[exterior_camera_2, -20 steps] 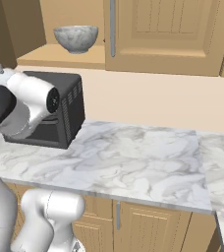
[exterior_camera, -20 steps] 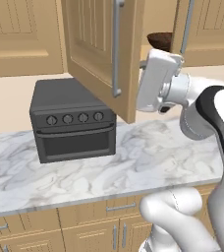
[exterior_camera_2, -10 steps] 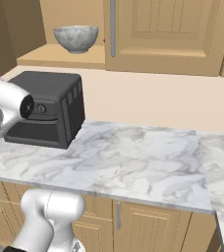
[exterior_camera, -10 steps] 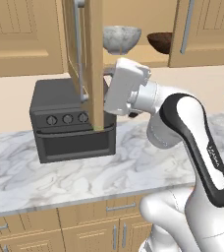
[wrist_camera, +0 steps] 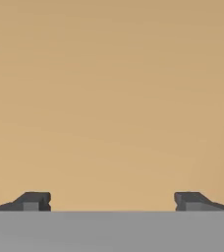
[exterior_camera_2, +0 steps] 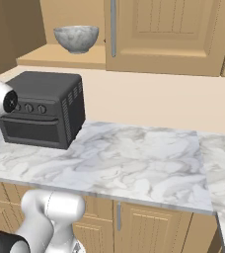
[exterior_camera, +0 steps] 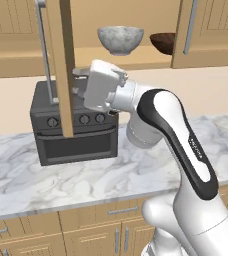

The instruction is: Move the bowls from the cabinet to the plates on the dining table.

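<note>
Claw spread wide, released, right against the swung-open cabinet door edge.

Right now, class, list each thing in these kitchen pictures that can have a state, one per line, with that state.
cabinet door: swung open, seen edge-on in the left base view
marbled bowl: upright on the cabinet shelf
wooden bowl: upright on the same shelf, partly behind the other door
right cabinet door: shut
hand: open, empty, facing the door panel
oven: door shut
</note>
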You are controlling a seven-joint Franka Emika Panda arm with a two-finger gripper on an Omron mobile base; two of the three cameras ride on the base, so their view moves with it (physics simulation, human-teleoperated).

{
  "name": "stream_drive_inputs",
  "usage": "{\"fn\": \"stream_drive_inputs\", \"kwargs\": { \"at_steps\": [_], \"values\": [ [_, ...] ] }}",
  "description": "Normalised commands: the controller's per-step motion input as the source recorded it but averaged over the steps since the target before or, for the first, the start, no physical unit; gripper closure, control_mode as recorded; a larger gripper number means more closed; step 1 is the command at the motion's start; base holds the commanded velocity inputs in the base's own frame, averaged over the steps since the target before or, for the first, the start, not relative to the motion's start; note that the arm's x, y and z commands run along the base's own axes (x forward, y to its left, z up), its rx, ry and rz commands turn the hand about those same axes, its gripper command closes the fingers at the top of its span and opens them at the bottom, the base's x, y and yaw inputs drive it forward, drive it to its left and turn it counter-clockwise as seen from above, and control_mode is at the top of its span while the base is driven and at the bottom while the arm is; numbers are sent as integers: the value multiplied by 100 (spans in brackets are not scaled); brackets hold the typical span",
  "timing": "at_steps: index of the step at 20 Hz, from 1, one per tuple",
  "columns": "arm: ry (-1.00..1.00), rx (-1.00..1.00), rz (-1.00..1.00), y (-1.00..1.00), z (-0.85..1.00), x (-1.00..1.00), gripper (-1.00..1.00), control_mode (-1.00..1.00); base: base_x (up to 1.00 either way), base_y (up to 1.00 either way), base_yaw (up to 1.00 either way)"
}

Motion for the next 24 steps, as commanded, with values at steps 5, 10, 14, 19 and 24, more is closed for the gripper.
{"fn": "stream_drive_inputs", "kwargs": {
  "at_steps": [5,10,14,19,24],
  "values": [
    [0,-2,-3,51,-18,32,-100,-100,0,0,0],
    [2,-7,0,3,15,7,-100,-100,0,0,0],
    [-8,-7,2,-53,23,-12,-100,-100,0,0,0],
    [-15,-9,2,-53,24,-15,-100,-100,0,0,0],
    [-16,-11,1,-49,20,-14,-100,-100,0,0,0]
  ]
}}
